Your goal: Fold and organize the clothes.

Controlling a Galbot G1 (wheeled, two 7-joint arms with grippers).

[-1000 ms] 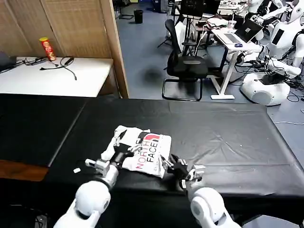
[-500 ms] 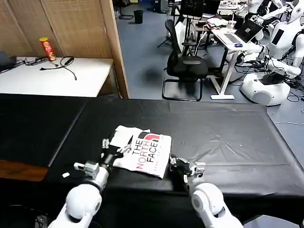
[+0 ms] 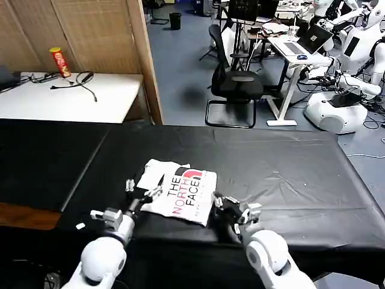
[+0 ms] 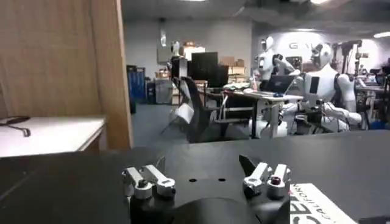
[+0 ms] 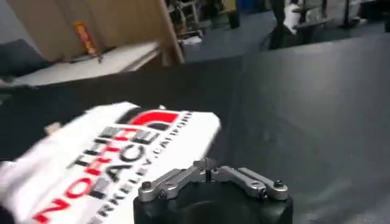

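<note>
Now the folded white T-shirt (image 3: pixel 178 191) lies print-up on the black desk (image 3: pixel 289 174), between both hands. Just beside its left edge, the left hand (image 3: pixel 142 191) is spread wide, empty. Near its right edge, the right hand (image 3: pixel 220 202) is pinched closed, empty.

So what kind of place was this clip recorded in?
Most likely a robotics lab or workshop. Other white robots stand by a desk with a laptop, with an office chair on the open floor. The folded T-shirt lies on a black-covered table between both grippers.
</note>
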